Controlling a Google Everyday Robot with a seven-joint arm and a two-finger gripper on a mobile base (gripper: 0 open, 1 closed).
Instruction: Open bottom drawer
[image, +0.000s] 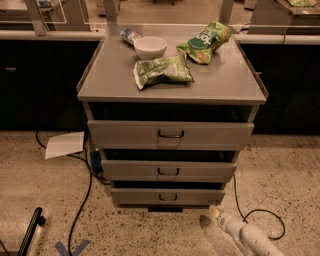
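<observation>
The grey metal cabinet (170, 85) has three drawers. The bottom drawer (168, 196) is the lowest and narrowest front, with a small black loop handle (168, 197) at its centre. It looks pushed in. My gripper (216, 214) is at the end of the white arm coming in from the lower right. It is low near the floor, just right of and slightly below the bottom drawer's right corner, apart from the handle.
The top drawer (171, 134) and middle drawer (169, 171) sit above. On the cabinet top are a white bowl (150, 47) and two green snack bags (162, 70) (205, 42). Black cables (82, 200) and a paper sheet (65, 144) lie on the floor at left.
</observation>
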